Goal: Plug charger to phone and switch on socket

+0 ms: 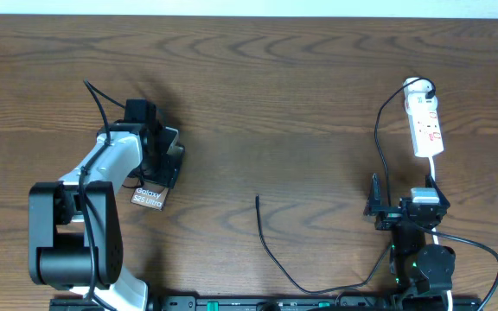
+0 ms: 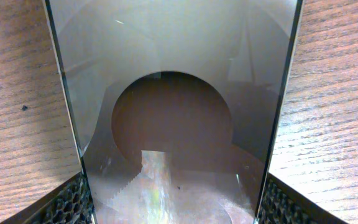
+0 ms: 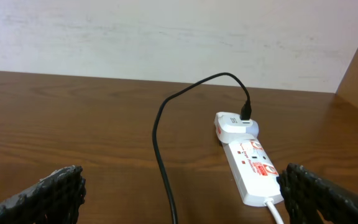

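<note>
Evidently pinches the slim, slippery phone (image 1: 148, 197) by its long edges in the left end effector (image 2: 179, 208) at the left of the worktop (image 1: 275, 86), shows the right end effector (image 3: 179, 199) spread, wants the limp charger (image 1: 271, 250) mid-worktop taken behind its tip.

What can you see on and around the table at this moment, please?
phone: one, dark frame and brownish screen with white Galaxy lettering, left side of the table
charger: one, thin black cable, free tip lying mid-table, other end in the adapter
adapter: one, white, at the far end of the socket
socket: one, white power strip with red marks, right side of the table
white cord: one, white, leaving the socket's near end
table: one, dark brown wood
wall: one, pale, behind the table
left gripper: one, black, closed on the phone
right gripper: one, black, open and empty, facing the socket
</note>
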Robot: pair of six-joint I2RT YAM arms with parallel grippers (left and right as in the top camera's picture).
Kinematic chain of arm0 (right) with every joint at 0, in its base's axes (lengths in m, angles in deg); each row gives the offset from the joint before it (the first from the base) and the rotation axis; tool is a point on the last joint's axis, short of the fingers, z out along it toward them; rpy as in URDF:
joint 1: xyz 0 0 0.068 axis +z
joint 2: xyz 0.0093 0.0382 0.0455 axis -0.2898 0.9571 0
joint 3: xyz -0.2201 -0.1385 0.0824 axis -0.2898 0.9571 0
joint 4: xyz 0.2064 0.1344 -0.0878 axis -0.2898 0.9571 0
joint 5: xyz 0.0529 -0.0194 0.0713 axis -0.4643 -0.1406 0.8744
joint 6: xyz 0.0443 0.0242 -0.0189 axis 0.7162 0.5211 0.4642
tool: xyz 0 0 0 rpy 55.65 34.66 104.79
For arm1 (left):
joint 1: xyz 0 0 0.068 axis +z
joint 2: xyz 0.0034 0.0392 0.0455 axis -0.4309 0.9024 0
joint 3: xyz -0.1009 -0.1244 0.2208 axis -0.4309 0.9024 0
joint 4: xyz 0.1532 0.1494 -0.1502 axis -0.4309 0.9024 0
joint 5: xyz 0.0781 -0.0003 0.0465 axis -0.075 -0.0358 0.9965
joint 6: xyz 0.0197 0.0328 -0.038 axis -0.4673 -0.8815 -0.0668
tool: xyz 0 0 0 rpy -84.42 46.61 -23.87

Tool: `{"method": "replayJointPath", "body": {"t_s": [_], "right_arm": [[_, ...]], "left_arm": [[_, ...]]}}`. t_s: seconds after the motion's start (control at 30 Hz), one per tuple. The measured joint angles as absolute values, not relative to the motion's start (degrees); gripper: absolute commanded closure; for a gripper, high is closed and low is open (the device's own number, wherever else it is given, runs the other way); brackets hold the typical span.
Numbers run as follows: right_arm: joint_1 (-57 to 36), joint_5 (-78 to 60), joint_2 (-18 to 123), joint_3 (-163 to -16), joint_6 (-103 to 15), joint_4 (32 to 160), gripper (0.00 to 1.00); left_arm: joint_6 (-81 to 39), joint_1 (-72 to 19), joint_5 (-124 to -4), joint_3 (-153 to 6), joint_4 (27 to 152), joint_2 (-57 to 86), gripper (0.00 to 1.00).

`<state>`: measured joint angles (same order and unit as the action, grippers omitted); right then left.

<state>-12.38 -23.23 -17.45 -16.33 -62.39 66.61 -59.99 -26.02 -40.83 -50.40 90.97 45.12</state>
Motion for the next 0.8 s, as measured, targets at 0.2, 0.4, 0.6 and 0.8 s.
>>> {"method": "replayJointPath", "body": {"t_s": [0.2, 0.4, 0.6, 0.8], "right_arm": [[-12.38, -23.23, -17.45, -16.33, -62.39, 66.61, 0.01], [-12.38, -23.23, -17.45, -16.33, -62.39, 66.59, 0.01], [-12.38, -23.23, -17.45, -16.33, -62.39, 66.61, 0.01], [-12.38, -23.23, -17.45, -16.33, -62.39, 66.61, 0.01]], "left_arm": [[-59.99, -26.02, -40.83, -50.40, 90.97, 45.12, 0.66], [-59.99, -26.02, -40.83, -50.40, 90.97, 45.12, 0.79], [-59.99, -26.02, -40.83, -50.40, 90.97, 45.12, 0.92], [-59.99, -26.02, -40.83, -50.40, 90.97, 45.12, 0.93]]}}
